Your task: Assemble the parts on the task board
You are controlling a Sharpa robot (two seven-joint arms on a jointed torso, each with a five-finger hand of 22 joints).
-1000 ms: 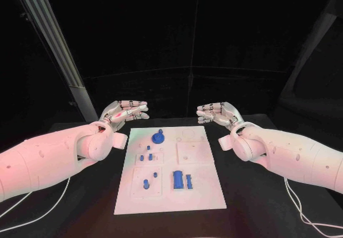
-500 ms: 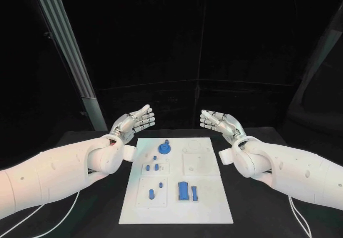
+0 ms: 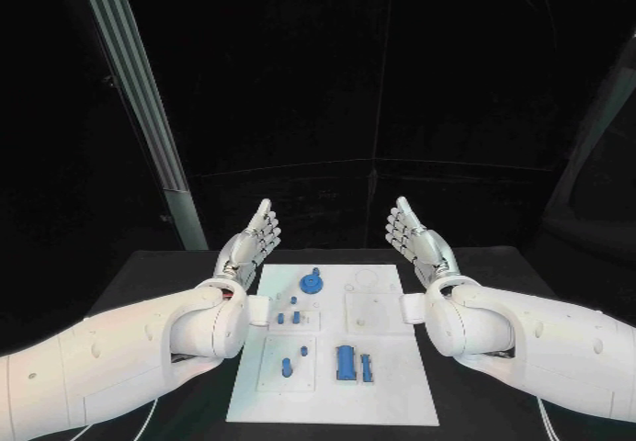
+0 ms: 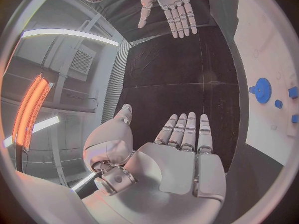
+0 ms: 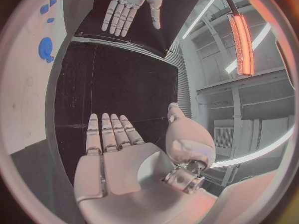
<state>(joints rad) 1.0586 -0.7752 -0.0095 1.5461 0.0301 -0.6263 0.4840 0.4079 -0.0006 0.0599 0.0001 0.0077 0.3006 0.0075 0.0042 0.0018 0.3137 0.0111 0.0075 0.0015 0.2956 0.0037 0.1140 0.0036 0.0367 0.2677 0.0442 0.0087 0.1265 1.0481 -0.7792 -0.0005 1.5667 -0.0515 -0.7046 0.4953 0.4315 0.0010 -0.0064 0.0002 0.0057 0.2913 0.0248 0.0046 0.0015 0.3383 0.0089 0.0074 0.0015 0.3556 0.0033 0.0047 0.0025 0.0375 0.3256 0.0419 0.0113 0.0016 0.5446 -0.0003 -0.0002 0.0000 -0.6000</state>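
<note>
black table [image 3: 159,276] | pale metal post [image 3: 153,119] stands behind the table's far left corner

Head view is dim w/ black surroundings; the white board [image 3: 338,404] and arms are lit from above, no hard shadows seen. Wrist views are fisheye: straight edges are bent toward the rim, blur at circle edge. An orange-red lamp [image 4: 30,109] glows at 9 o'clock, white strip light [image 4: 69,35] glares at 11.
</note>
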